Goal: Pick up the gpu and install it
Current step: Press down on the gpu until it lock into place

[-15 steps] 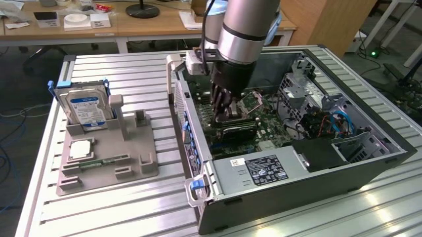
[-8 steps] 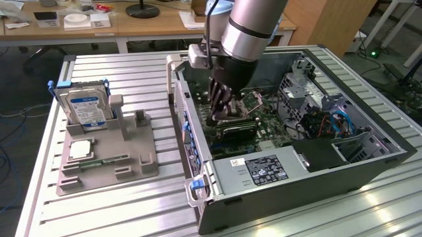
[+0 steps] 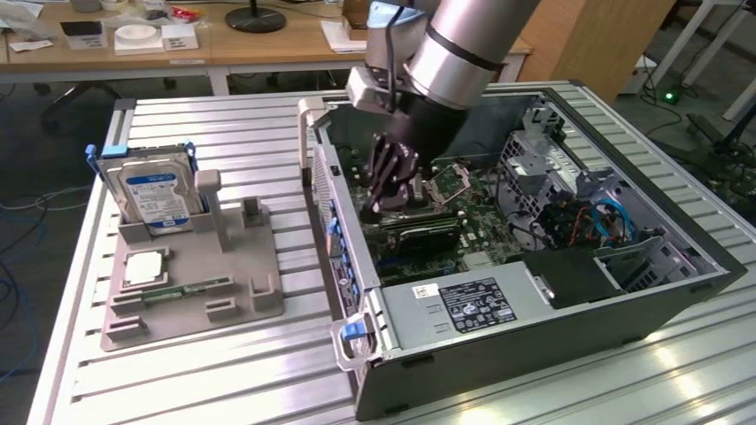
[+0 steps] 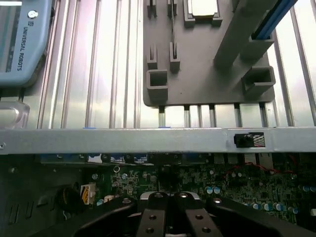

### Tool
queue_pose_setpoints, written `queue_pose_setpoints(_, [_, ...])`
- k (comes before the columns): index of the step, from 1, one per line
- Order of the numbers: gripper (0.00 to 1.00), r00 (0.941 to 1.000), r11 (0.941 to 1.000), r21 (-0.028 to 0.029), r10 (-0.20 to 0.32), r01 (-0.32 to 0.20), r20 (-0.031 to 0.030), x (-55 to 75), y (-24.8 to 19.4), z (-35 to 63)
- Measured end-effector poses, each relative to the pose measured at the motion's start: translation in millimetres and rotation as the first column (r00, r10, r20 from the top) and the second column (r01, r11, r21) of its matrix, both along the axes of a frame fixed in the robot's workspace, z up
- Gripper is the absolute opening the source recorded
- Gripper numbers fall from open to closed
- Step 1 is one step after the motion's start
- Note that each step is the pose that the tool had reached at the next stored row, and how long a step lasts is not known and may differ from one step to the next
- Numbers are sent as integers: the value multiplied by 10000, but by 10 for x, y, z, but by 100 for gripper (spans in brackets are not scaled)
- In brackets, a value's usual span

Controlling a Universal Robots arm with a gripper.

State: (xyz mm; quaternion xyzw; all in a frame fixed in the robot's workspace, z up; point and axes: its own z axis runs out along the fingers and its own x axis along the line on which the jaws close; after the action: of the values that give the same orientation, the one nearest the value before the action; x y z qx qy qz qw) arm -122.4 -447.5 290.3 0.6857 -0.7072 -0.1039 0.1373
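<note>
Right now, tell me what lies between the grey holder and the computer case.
Only bare ribbed metal table lies between the grey holder and the computer case, seen in the exterior view.

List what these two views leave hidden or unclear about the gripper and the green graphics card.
- Exterior view: the black gripper reaches into the open grey computer case; its fingertips merge with dark parts, so any contact is unclear.
- Exterior view: the green graphics card with black cooler lies low on the motherboard; whether it is fully seated cannot be told.
- Wrist view: the shut gripper is cut off by the picture's edge.
</note>
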Motion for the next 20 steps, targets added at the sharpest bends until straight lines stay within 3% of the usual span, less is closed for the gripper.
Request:
queue_pose_setpoints(3, [11, 9988, 10000, -2, 0, -1, -484, 62, 0, 1])
queue_pose_setpoints(7, [11, 9957, 10000, 1, 2, -1, -926, 144, 0, -8])
queue_pose_setpoints(9, [11, 9929, 10000, -1, 0, 0, -1187, 168, -1, -16])
queue_pose_setpoints(10, [11, 9922, 10000, 0, -1, 1, -1248, 179, -1, -26])
queue_pose_setpoints(13, [11, 9918, 10000, 2, -5, 5, -1281, 189, -1, -73])
queue_pose_setpoints(20, [11, 9916, 10000, 1, -5, 5, -1294, 157, 0, -96])
